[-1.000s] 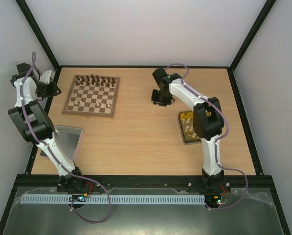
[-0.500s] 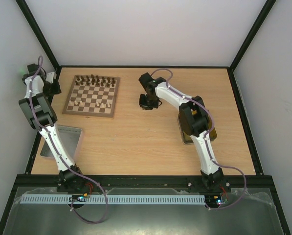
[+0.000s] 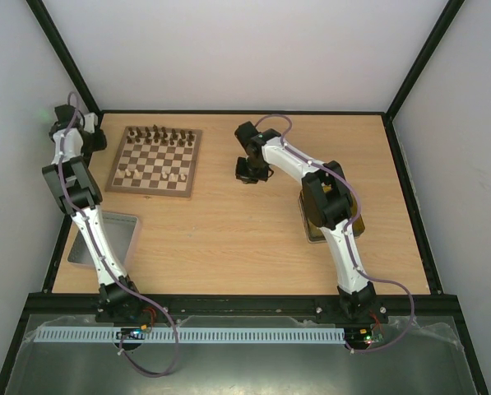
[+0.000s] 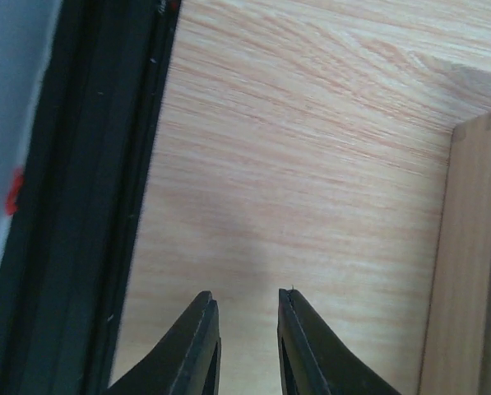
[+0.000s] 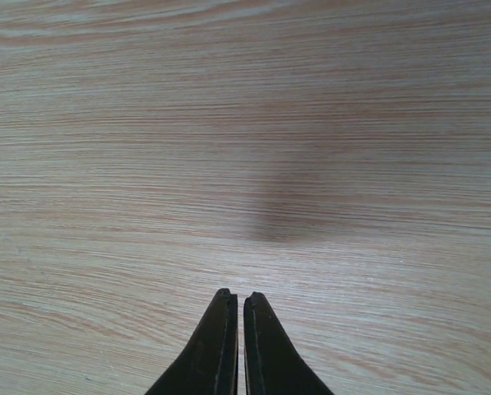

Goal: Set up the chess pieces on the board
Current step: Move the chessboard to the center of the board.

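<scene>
The board lies at the back left of the table. Dark brown chess pieces fill its far rows, and a few cream chess pieces stand along its near rows. My left gripper hovers by the table's left edge, just left of the board. In the left wrist view it is open with nothing between its fingers, and the board's pale side shows at the right. My right gripper is over bare table right of the board; it is shut and empty.
A shiny yellow tray sits at the right, mostly hidden under my right arm. A grey translucent lid lies at the near left. The black frame rail runs close beside my left gripper.
My left arm has swung further into the back left corner. My right gripper has moved left from near the tray and its jaws have closed.
</scene>
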Controlling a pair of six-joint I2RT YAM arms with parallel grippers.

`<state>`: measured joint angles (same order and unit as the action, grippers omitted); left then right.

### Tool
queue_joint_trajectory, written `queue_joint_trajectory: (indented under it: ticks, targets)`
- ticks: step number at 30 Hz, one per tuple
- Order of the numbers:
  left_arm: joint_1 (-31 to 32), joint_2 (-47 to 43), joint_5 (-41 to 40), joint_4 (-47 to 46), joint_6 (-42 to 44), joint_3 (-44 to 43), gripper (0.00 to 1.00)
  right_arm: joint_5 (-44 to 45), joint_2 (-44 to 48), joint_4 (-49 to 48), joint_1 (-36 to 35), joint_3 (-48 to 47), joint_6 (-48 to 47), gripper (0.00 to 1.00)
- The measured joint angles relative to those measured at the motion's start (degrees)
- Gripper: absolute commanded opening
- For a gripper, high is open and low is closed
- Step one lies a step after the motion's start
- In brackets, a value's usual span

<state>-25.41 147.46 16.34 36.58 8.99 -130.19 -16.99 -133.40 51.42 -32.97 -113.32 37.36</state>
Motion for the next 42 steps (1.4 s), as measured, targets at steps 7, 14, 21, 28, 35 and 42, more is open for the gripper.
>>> queue_joint_trajectory:
  ticks: [7,14,21,28,35,42]
  targets:
    - [0.4,3.4,2.7,-2.6,-2.0,-2.3,0.21,0.3,0.0,-0.1,0.0,1.4,-0.1,0.02]
    - [0.3,4.2,6.0,-3.3,-3.6,-2.9,0.14,0.0,0.0,-0.5,0.0,3.1,-0.1,0.02]
    - [0.9,4.3,11.4,-0.2,-2.8,-2.8,0.03,-1.1,0.0,-0.8,0.0,3.1,-0.1,0.02]
    - [1.7,4.2,14.4,1.5,-1.0,-2.1,0.02,-1.6,0.0,-1.0,0.0,3.1,-0.1,0.02]
    - [1.9,2.9,16.0,3.5,1.4,0.0,0.02,-2.3,-1.7,-1.0,0.0,0.8,0.0,0.02]
    - [3.5,-1.7,16.8,6.7,5.6,7.3,0.02,-4.1,-6.9,-0.8,0.0,-7.0,0.6,0.02]
